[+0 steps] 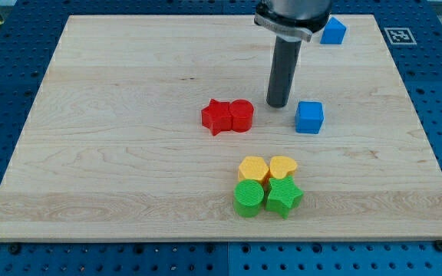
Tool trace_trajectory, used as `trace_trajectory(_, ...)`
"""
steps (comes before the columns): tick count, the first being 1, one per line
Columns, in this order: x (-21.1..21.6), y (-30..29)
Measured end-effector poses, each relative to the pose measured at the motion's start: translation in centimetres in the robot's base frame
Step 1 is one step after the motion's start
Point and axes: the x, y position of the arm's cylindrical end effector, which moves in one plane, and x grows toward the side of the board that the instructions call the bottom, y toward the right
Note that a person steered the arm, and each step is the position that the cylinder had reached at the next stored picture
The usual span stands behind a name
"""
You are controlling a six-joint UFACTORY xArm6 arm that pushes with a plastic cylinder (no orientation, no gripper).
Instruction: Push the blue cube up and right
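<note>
A blue cube [309, 117] sits on the wooden board [113, 130], right of the middle. My tip [277, 104] rests on the board just to the cube's upper left, a small gap apart, and right of the red blocks. A second blue block [333, 31], shape unclear, lies near the view's top right, beside the arm's body.
A red star [216, 116] touches a red cylinder [241, 116] left of my tip. Below them, a yellow hexagon-like block [252, 169], a yellow heart [283, 166], a green cylinder [249, 198] and a green star [283, 197] form a tight cluster.
</note>
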Motion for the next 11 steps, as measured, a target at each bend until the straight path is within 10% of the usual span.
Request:
trace_trajectory(4,5.6,8.2)
trace_trajectory(11,-3.5,12.8)
